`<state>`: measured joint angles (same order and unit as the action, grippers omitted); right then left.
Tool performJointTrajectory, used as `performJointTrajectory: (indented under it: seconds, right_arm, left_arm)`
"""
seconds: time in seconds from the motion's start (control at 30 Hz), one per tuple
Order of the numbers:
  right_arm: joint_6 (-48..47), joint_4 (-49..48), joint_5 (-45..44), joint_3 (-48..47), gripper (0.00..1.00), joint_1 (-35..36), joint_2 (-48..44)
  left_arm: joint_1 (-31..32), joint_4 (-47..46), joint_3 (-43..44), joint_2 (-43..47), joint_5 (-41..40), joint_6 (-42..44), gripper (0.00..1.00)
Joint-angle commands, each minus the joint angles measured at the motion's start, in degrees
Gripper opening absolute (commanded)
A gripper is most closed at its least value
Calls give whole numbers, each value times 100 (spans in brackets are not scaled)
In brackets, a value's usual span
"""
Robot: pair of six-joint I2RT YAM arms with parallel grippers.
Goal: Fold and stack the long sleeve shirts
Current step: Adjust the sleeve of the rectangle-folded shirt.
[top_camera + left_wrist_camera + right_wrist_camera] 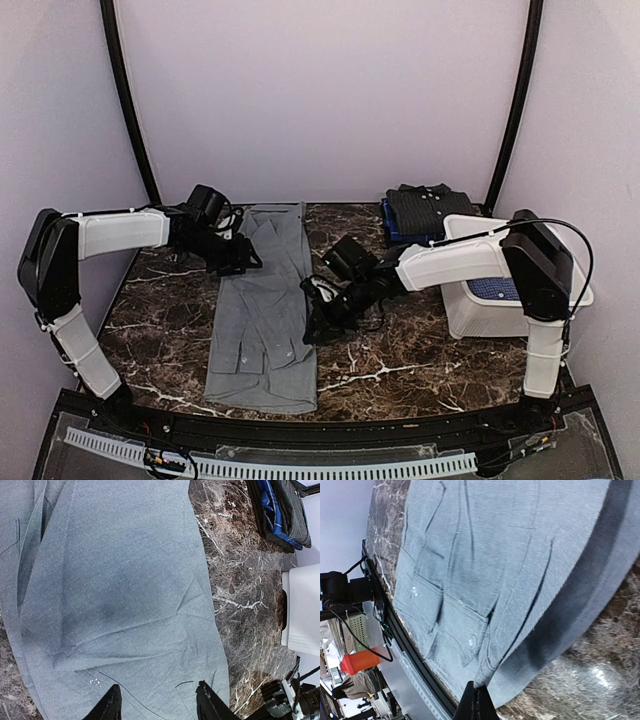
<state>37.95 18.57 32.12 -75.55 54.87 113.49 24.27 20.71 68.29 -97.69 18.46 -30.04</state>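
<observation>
From above, the grey shirt lies lengthwise on the table, collar at the far end. The left gripper sits at its far left edge and the right gripper at its right edge. A stack of folded shirts sits far right, and just in front of it is a tub holding a blue shirt. In the left wrist view, the left gripper hangs over the grey shirt, its fingers apart with nothing held. The stack and tub lie to the right. In the right wrist view, the right gripper is closed tight, pinching the raised edge of the grey shirt.
</observation>
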Motion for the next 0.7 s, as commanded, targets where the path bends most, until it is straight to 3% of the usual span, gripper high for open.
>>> performJointTrajectory:
  seconds: [0.0,0.37,0.57,0.67]
  right_arm:
    - [356,-17,354,-138,0,222,104]
    - [457,-46,-231,107,0,465,122]
    - [146,158,-1100,-119,24,462,-252]
    - [-109,411,-1679,-464,31,410,-313]
  left_arm:
    - [-28,19,144,-33,94,82,50]
    - [-36,-126,401,-387,-73,-32,48]
    - [-130,-379,573,-904,-397,-251,43]
    - [-230,-473,613,-1252,-559,-315,39]
